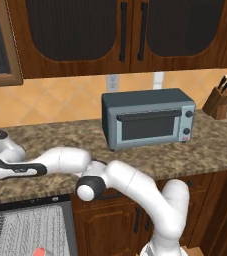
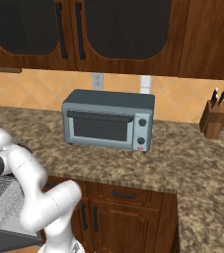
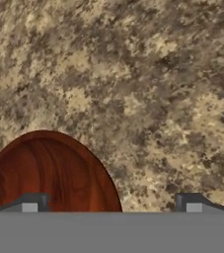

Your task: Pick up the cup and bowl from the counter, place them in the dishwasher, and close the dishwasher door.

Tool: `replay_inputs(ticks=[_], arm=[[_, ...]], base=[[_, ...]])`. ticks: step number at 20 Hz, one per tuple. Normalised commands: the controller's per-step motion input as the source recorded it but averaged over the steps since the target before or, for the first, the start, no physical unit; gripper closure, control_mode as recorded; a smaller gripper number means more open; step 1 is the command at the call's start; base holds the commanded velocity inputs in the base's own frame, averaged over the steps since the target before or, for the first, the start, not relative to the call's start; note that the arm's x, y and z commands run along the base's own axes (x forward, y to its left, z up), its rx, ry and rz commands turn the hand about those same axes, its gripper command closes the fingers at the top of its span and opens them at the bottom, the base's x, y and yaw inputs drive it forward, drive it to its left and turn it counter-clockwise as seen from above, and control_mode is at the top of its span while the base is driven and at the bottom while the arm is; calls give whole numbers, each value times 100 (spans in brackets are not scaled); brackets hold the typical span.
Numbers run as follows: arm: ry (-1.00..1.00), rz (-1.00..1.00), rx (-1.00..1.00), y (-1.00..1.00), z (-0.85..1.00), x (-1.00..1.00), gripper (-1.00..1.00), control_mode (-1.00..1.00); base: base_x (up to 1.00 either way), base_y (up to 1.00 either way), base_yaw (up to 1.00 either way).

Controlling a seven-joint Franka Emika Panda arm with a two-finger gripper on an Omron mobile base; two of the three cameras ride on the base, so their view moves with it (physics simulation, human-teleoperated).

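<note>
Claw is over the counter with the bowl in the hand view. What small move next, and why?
Probably shift the open claw sideways toward the bowl before lowering: the bowl sits off-centre on the counter, with one finger over it and the other over bare granite.

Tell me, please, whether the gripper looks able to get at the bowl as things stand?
Probably yes: the open gripper hangs right over the counter, the bowl lies by one fingertip, and nothing stands between them.

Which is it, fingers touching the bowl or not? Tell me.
Cannot tell. In the hand view the left finger overlaps the bowl, but neither a gap nor contact shows plainly. The fingers stand wide apart.
</note>
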Motion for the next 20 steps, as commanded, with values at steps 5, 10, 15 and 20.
replay_inputs(ticks=[5,10,15,20], arm=[[21,0,-23,60,10,20,100,-100],[23,6,-28,53,30,18,100,-100],[17,4,-35,43,57,11,100,-100],[7,2,-34,32,75,0,100,-100]], base=[[0,0,0],[0,0,0],[0,0,0],[0,0,0]])
